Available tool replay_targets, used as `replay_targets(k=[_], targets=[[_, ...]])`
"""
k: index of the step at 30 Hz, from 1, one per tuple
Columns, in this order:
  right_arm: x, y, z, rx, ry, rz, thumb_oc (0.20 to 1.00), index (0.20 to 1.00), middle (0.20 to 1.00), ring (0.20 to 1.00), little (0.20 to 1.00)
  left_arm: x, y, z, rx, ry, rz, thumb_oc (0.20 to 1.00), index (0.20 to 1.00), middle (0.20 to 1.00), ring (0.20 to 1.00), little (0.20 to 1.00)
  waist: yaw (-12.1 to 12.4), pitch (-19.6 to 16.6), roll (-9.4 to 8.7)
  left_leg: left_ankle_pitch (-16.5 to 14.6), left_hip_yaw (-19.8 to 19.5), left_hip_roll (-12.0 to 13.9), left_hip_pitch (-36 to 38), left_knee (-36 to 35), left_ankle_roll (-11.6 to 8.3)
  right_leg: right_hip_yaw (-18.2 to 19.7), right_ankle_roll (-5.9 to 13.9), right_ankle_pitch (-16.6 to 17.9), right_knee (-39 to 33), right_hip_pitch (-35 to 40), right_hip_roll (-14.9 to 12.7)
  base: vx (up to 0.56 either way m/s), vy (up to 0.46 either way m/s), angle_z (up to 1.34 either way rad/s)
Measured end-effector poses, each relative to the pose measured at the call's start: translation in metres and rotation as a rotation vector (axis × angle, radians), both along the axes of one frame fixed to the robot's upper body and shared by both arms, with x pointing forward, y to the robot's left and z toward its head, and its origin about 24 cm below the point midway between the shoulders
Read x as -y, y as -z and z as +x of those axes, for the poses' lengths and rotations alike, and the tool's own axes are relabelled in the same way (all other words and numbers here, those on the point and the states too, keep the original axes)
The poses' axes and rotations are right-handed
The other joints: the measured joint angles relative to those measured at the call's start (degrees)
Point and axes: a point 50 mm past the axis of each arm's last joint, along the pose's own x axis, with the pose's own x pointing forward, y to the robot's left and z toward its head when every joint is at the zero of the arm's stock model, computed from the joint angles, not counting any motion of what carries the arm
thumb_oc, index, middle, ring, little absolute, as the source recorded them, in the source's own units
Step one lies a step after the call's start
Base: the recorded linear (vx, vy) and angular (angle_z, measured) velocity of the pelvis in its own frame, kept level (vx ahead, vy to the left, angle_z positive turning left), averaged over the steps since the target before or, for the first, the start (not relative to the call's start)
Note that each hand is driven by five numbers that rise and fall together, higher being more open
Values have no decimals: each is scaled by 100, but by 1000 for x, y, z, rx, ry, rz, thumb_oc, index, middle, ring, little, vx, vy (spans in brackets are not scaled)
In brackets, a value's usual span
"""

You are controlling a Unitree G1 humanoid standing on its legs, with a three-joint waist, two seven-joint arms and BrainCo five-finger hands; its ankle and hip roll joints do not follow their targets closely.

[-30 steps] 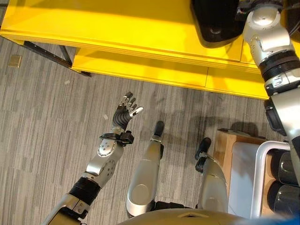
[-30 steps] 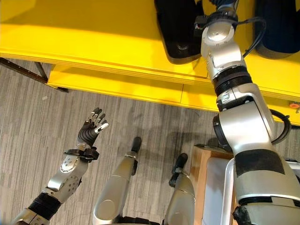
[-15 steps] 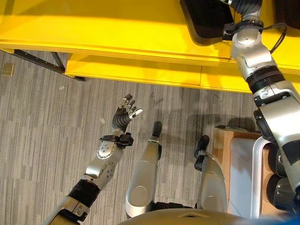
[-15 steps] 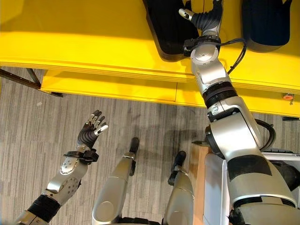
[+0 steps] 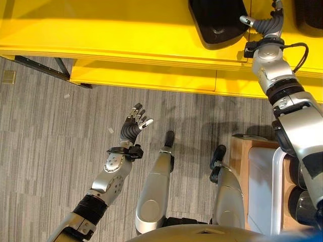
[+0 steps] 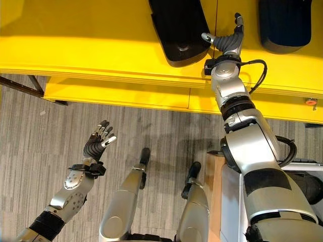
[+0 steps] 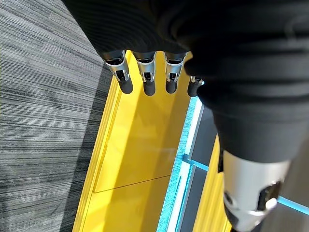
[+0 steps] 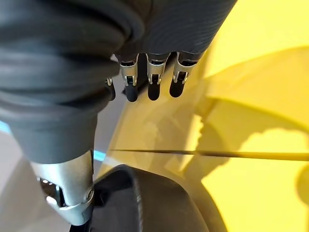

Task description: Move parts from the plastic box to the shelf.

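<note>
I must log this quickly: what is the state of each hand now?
Left hand: open, holding nothing, above the floor.
Right hand: open, holding nothing, beside the black part on the shelf.

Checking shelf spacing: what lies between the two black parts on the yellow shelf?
The right hand, open, over bare yellow shelf, between the two black parts.

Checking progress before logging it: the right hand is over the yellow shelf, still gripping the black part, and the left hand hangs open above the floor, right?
Not quite. The right hand is open beside the black part, which lies on the yellow shelf; the right eye view shows it. The left hand does hang open above the floor.
</note>
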Motion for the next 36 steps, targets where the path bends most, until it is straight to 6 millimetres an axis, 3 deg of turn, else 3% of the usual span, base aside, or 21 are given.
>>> replay_targets(k=[14, 21, 25, 29, 36], targets=[[3, 11, 0, -5, 0, 27, 1000, 1000, 1000, 1000, 1000, 0, 0, 0, -1, 3, -1, 1000, 1000, 1000, 1000, 1000, 90, -21, 126, -5, -5, 0, 12, 5, -8, 4, -16, -36, 79, -18, -11, 0, 0, 0], [-6, 13, 2, -11, -23, 14, 1000, 1000, 1000, 1000, 1000, 1, 1, -1, -2, 2, -5, 1000, 1000, 1000, 1000, 1000, 100, -90, 241, -30, -19, 0, 10, -33, -48, -3, -20, -42, 88, -18, -9, 0, 0, 0], [-7, 13, 2, -11, -27, 9, 1000, 1000, 1000, 1000, 1000, 2, 1, -1, -3, 2, -9, 1000, 1000, 1000, 1000, 1000, 107, -95, 242, -30, -28, -1, 8, -39, -54, -9, -25, -50, 93, -18, -9, 0, 0, 0], [-26, 13, 3, -5, -87, -23, 1000, 1000, 1000, 1000, 1000, 2, 2, 0, -6, -2, -14, 1000, 1000, 1000, 1000, 1000, 110, -109, 255, -33, -86, -8, -5, -35, -65, -64, -23, -113, 154, -23, -17, 8, 0, 6], [-32, 15, 4, -5, -103, -19, 1000, 1000, 1000, 1000, 1000, 2, 3, 0, -7, -3, -15, 1000, 1000, 1000, 1000, 1000, 130, -121, 251, -28, -179, -11, -12, 14, -58, -150, -54, -221, 280, -21, -29, 6, 8, 6]])
